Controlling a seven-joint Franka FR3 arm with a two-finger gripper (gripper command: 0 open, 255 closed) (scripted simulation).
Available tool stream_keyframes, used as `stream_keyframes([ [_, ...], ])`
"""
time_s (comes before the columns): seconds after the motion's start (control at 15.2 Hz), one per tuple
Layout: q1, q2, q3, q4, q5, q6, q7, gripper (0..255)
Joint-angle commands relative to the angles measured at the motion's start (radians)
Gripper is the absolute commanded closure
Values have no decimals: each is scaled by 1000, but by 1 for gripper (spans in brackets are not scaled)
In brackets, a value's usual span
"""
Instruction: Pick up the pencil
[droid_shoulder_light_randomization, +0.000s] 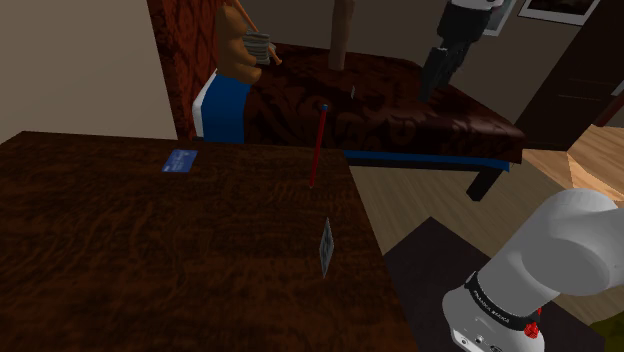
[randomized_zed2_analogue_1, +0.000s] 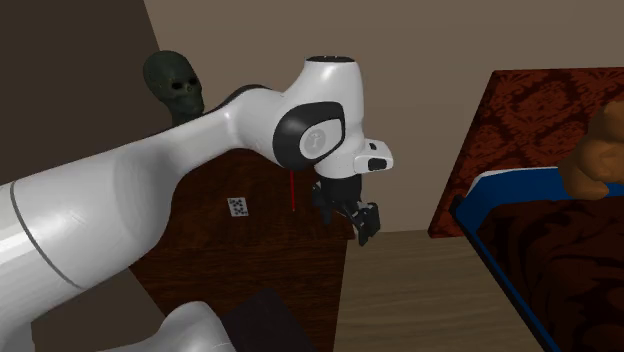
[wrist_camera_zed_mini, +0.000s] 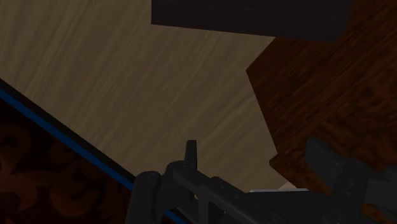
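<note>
A thin red pencil with a small blue cap on its upper end stands nearly upright, tilted slightly, on a dark wooden table, near the table's far edge and right-hand corner in the shoulder view.

Blue card, skull, bed

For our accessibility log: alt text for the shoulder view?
A red pencil stands upright near the far edge of a dark table, a blue card toward the shoulder view's left of it. The white arm shows at lower right.
</note>
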Motion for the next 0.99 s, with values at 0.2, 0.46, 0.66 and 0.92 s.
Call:
stream_keyframes([
  [0.2,30,76,47,72,34,-28,19,0],
  [0.46,65,182,108,178,73,-68,44,0],
  [0.66,90,265,154,266,97,-101,65,0],
  [0.92,120,382,215,394,119,-149,97,0],
])
